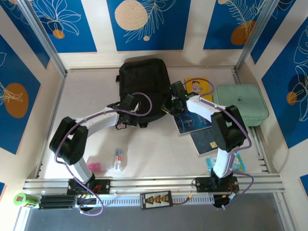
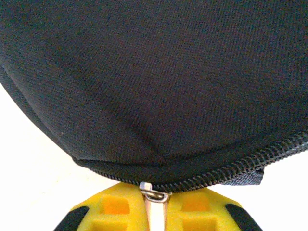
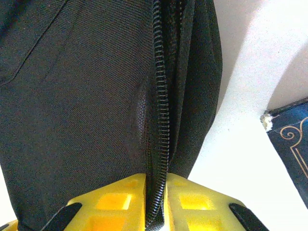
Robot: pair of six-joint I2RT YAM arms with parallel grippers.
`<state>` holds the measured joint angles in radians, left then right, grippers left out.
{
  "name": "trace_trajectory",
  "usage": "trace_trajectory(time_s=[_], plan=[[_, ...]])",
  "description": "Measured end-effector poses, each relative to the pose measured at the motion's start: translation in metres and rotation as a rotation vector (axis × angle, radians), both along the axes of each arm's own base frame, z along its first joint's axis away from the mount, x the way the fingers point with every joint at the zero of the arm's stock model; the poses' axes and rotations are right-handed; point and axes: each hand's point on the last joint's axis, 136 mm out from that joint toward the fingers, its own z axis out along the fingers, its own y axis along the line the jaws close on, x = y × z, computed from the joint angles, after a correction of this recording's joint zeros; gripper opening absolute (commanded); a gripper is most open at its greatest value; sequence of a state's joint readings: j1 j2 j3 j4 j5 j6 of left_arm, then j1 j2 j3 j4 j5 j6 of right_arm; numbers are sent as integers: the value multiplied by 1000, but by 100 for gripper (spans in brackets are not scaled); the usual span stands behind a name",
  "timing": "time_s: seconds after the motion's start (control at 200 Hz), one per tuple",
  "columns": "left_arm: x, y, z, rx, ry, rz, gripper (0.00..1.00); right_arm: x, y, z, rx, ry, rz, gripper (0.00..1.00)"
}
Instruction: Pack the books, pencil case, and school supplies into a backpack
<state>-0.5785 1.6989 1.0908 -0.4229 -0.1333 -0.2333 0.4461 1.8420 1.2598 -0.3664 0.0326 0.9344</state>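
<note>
The left gripper (image 2: pixel 155 215) is clenched on the small metal zipper pull (image 2: pixel 154 194), which is pinched between its yellow fingers (image 2: pixel 113 209). Beyond it the backpack (image 2: pixel 154 86) bulges away toward 12 o'clock. The parted zipper teeth (image 2: pixel 250 166) run off toward 3 o'clock along the bag's edge, and I judge the line the pull must follow to be the other way, toward 10 o'clock. The right gripper (image 3: pixel 156 209) is clamped on the backpack's zipper seam, with the teeth leading off at 12 o'clock in its wrist view, so it looks placed to anchor the fabric. From above, the bag lies flat with its long axis running 12 to 6. The left claw is at its 7 o'clock corner and the right at about 4 o'clock. Open table (image 1: pixel 159 154) lies at the bag's 6 o'clock. The books (image 1: pixel 190 124) and the mint-green case (image 1: pixel 240 103) sit out at 3 o'clock, nearer the right arm.
</note>
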Motion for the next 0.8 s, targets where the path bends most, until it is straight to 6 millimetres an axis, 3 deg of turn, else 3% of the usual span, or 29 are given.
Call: trace_trajectory(time_s=[0.115, 0.37, 0.8], plan=[[0, 2, 0, 15, -5, -2, 1, 0, 0, 0, -2, -1, 2, 17], [-3, 6, 9, 17, -15, -5, 0, 0, -2, -1, -9, 0, 9, 16], [-36, 4, 19, -44, 77, -62, 2, 18, -17, -5, -24, 0, -21, 17]])
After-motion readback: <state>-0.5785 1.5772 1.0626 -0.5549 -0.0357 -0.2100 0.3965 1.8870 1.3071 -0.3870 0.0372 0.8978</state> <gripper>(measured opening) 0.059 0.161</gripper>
